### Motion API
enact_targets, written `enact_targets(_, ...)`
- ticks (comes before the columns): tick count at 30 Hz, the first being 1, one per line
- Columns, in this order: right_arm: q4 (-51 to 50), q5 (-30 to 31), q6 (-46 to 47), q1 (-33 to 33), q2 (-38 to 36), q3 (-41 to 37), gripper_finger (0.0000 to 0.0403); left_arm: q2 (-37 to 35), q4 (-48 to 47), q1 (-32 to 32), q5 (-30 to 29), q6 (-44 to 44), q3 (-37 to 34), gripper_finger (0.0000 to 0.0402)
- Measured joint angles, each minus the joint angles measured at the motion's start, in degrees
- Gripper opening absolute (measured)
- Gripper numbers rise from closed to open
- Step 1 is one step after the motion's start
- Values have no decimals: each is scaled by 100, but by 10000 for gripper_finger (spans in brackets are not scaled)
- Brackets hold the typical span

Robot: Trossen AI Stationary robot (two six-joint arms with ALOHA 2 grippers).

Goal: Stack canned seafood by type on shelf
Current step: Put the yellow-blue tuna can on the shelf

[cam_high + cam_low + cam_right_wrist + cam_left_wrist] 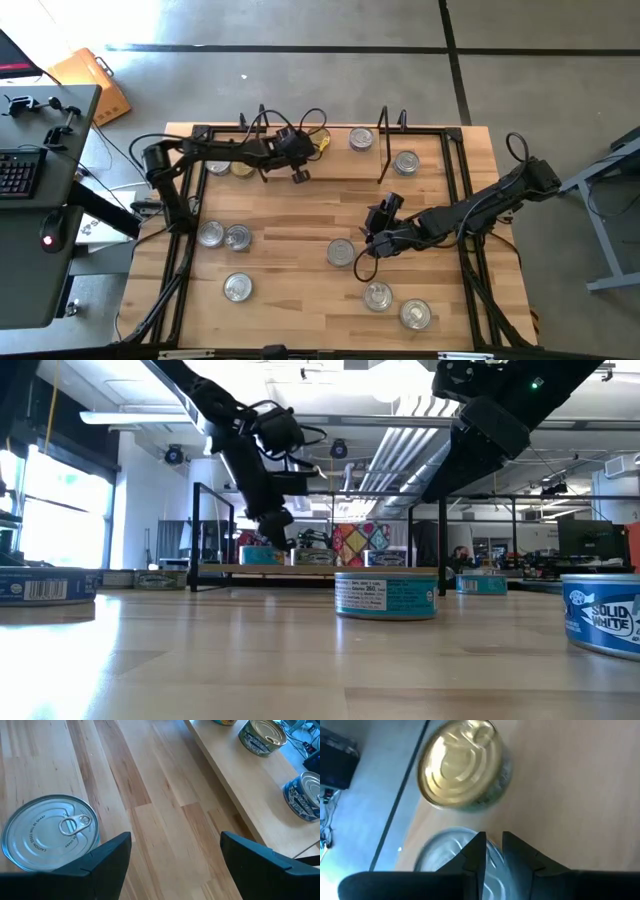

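The shelf [300, 158] stands along the table's far side. On it are gold-topped tins [243, 168] [465, 765] and silver-topped tins [361, 139]. My left gripper [494, 851] hangs over the shelf's near edge [300, 174], pointing slantwise down, its fingers a narrow slit apart with nothing between them. It is right above a silver-topped tin [440, 860], with a gold tin just beyond. My right gripper [175, 855] stands wide open and empty above the table's middle [374, 240], next to a silver tin [50, 832] [341, 252]. My left gripper's fingertips [479, 842] stand over the near part of the silver tin's top [447, 851]. Its own fingers cover that spot, so I cannot tell whether they touch the tin.
Loose tins lie on the table: two at the left [223, 236], one at the near left [237, 288], two at the near right [396, 304]. The shelf's black wire end frames [382, 145] stand upright. Another tin [406, 161] sits right of that frame.
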Motion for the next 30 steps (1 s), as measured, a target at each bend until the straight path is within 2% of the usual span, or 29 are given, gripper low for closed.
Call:
enact_targets(5,2,0,10,0,0,0,298,-82,-589,-188,-26,179,12,40)
enact_targets(10,1,0,2,0,0,0,298,-217,-1019,-518,-148,337,13,6)
enact_targets(15,1,0,20,0,0,0,298,-362,-1268,-702,-299,775,-1,2)
enact_targets(23,0,-1,39,0,0,0,298,-382,-1348,-321,-384,1012,-3,1)
enact_targets(30,0,0,22,0,0,0,298,-382,-1124,81,-397,1848,-3,1)
